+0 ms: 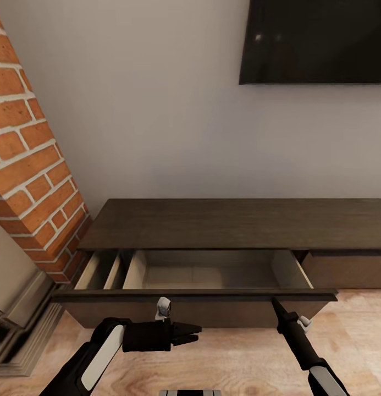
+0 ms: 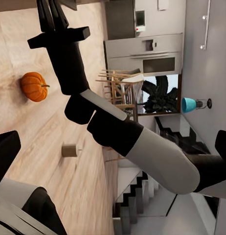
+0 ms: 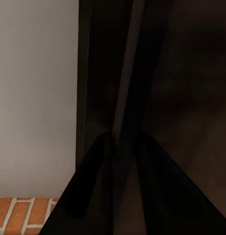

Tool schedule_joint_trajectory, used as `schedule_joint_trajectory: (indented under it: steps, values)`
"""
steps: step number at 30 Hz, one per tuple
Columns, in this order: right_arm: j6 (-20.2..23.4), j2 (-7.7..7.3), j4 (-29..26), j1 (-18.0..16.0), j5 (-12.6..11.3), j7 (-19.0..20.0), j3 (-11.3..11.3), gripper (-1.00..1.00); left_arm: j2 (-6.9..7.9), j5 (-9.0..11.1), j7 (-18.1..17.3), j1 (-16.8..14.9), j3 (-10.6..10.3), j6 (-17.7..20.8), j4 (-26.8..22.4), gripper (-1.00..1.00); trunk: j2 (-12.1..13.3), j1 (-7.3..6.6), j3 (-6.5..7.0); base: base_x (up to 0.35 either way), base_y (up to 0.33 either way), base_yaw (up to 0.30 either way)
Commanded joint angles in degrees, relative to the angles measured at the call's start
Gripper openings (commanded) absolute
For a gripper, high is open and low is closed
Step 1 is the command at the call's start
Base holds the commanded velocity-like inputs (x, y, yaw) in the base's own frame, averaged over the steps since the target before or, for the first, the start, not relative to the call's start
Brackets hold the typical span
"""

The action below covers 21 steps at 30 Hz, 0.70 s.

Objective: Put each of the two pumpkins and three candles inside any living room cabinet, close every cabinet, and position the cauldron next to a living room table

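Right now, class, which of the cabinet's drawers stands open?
The wide drawer near the brick column; it is pulled out, showing its pale interior, while the drawer front on the right sits flush.

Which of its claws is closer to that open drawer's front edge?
The right. The right gripper touches the open drawer front's top edge near its right end; the left gripper hovers apart, lower before the front panel.

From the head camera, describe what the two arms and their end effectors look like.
Both arms are black with glossy white shell panels on the forearms. The left end effector is a matte black block tapering to two short, pointed black fingers, with a small pale grey bracket on top. The right end effector is slimmer, ending in long, thin black fingers, with a similar grey fitting at its side. No cables or markings show.
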Motion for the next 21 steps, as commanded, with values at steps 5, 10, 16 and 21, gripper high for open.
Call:
schedule_joint_trajectory:
  steps: [5,10,16,21]
  values:
    - [1.09,0.01,-0.20,-0.06,-0.94,1.07,0.05,-1.00,0.04,0.12,-0.09,-0.04,-0.09,0.21,0.02,1.00,-0.03,-0.03,-0.03,-0.095,0.000,0.000]
    - [1.10,0.02,-0.20,-0.06,-0.92,1.07,0.05,-1.00,0.04,0.12,-0.09,-0.04,-0.06,0.21,0.01,1.00,-0.03,-0.03,-0.03,-0.017,0.000,0.000]
    - [1.09,0.02,-0.20,-0.06,-0.91,1.07,0.05,-1.00,0.04,0.12,-0.10,-0.04,-0.04,0.21,-0.01,1.00,-0.03,-0.03,-0.03,-0.148,0.000,0.000]
    - [1.09,0.02,-0.20,-0.06,-0.91,1.07,0.05,-1.00,0.04,0.12,-0.11,-0.04,-0.01,0.21,-0.01,1.00,-0.03,-0.03,-0.03,-0.054,0.000,0.000]
